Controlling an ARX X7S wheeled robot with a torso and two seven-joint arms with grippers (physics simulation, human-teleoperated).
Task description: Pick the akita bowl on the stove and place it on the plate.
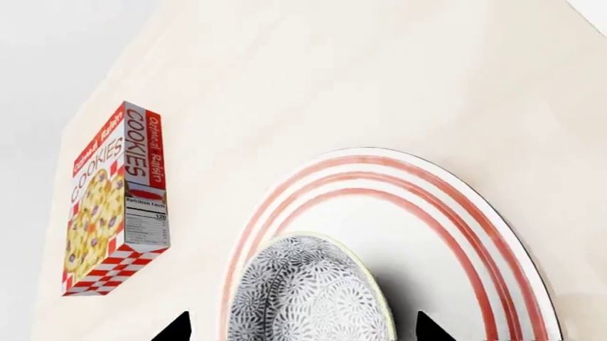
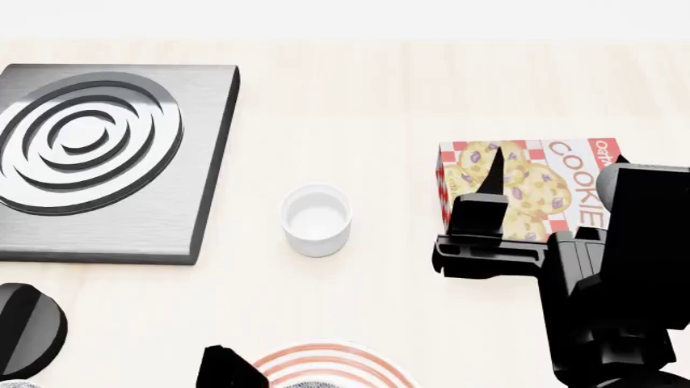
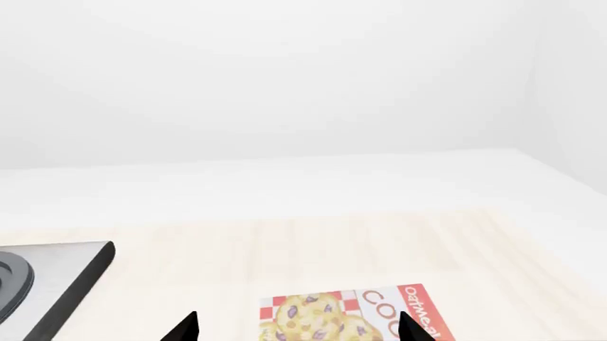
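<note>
The akita bowl [image 1: 313,298], white with a fine grey floral pattern, lies inside the red-striped rim of the plate [image 1: 446,213]. My left gripper [image 1: 303,328] is open, one black fingertip on each side of the bowl with a gap to its wall. In the head view only the plate's far rim [image 2: 334,360] shows at the bottom edge. The stove [image 2: 108,162] at the back left has nothing on its burner rings. My right gripper [image 3: 297,328] is open and holds nothing, raised over the cookie box.
A plain white cup [image 2: 316,218] stands mid-table between stove and plate. A cookie box [image 2: 550,174] lies flat at the right, partly behind my right arm [image 2: 603,307]. The stove's black knob [image 2: 27,323] is at the front left.
</note>
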